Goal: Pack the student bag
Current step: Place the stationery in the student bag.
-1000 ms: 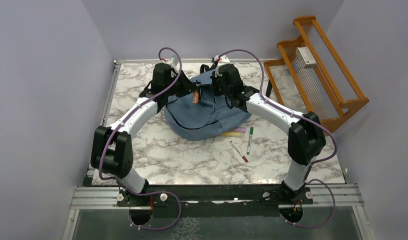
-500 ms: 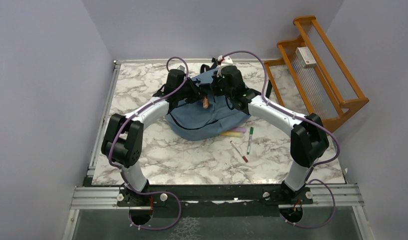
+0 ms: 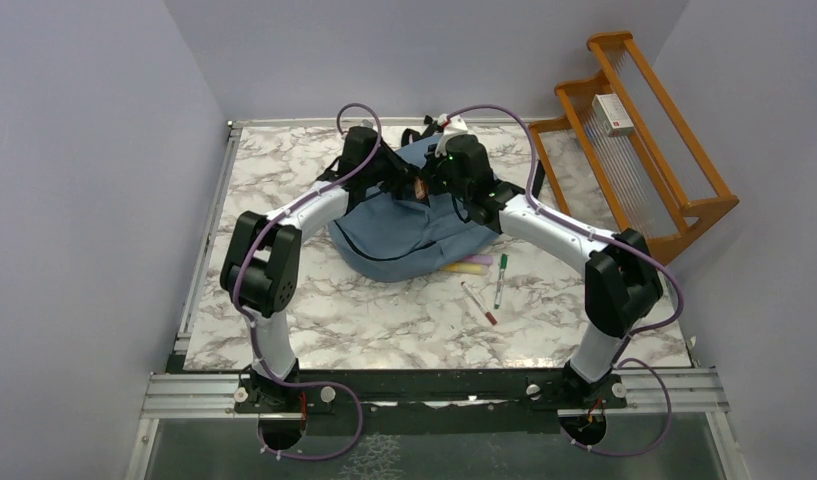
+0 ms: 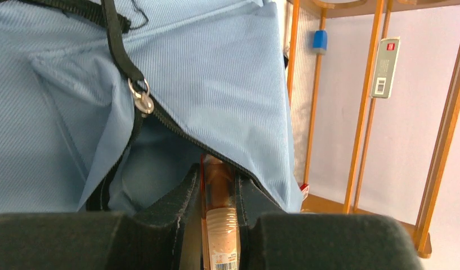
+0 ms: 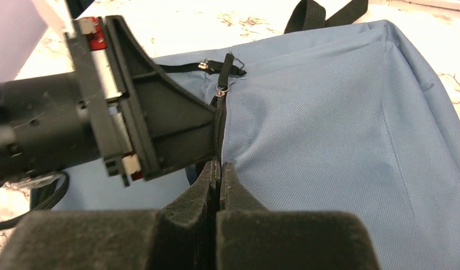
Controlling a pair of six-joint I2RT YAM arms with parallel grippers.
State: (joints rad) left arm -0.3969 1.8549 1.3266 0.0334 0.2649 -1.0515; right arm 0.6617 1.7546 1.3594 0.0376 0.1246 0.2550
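The slate-blue student bag (image 3: 414, 228) lies at the back middle of the marble table, its main zipper open. My left gripper (image 3: 416, 187) is shut on a brown tube with a barcode label (image 4: 220, 222). The tube's tip is just inside the bag's zipper opening (image 4: 160, 169), under the raised fabric edge. My right gripper (image 3: 432, 183) meets it from the right. In the right wrist view the right gripper (image 5: 219, 166) is shut on the zippered edge of the bag (image 5: 340, 129), holding it up. A metal zipper pull (image 4: 141, 99) hangs above the opening.
Loose on the table in front of the bag are a yellow highlighter (image 3: 466, 268), a green marker (image 3: 501, 280) and a red marker (image 3: 478, 302). A wooden rack (image 3: 634, 140) stands at the right rear, to the right of the bag. Black straps (image 5: 323, 12) trail off the bag's far side.
My left arm has moved a little right and down, carrying the brown tube from over the bag's middle to the zipper opening beside the right gripper. The right arm has barely moved.
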